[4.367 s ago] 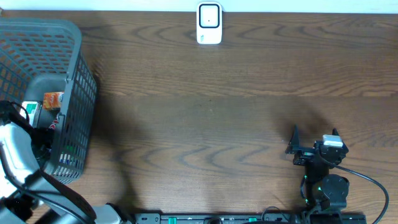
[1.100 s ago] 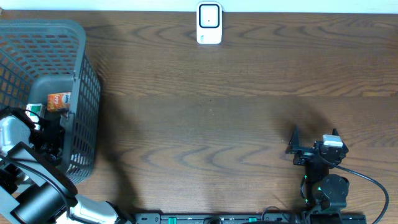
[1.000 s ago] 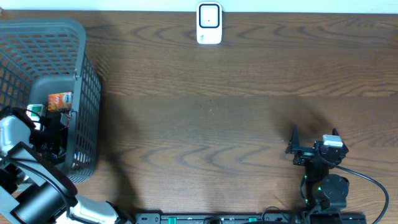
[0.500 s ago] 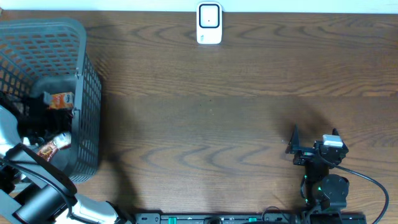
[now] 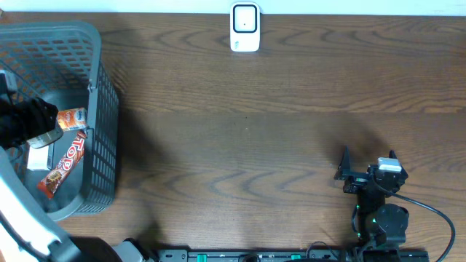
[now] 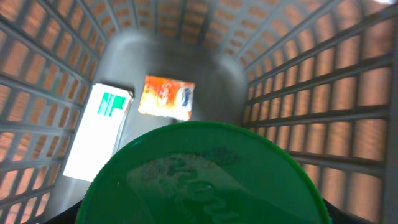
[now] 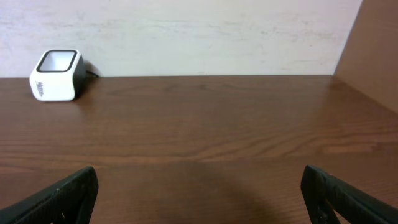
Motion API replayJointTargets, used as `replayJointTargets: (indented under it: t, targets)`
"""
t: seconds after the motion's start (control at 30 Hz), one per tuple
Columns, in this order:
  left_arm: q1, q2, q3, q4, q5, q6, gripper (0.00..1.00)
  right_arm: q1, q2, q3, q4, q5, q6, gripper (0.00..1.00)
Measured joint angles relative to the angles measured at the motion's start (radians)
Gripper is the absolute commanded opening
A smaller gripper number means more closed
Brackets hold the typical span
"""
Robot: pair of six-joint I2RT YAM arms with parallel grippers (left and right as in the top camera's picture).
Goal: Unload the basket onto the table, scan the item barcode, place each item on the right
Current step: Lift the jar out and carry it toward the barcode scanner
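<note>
candy bar [image 5: 64,161]: white lettering, roughly "TOP" | green lid [image 6: 205,180]: embossing illegible

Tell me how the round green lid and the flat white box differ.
The round green lid is a circle, all green; the flat white box is a rectangle with a green patch. The lid sits close to the camera; the box lies flat in the grey basket. Both have green.

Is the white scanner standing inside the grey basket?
No, the white scanner stands on the table at its far edge, well apart from the grey basket.
</note>
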Motion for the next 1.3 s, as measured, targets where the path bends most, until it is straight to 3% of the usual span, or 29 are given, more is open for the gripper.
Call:
replayJointTargets:
  t: [0.67,0.8,0.87,1.3]
  targets:
    - [-0.404,-0.283,0.000,0.043,0.006,-0.171,0.49,0.000,0.000,0.000,0.000,0.000,0.000,0.99]
    - [-0.568,-0.271,0.000,0.045,-0.001,-0.200,0.49,0.000,0.000,0.000,0.000,0.000,0.000,0.99]
    - [-0.676,-0.250,0.000,0.060,0.000,-0.211,0.55,0.000,0.000,0.000,0.000,0.000,0.000,0.99]
    - [-1.079,-0.051,-0.003,0.190,-0.140,-0.244,0.52,0.000,0.000,0.000,0.000,-0.002,0.000,0.99]
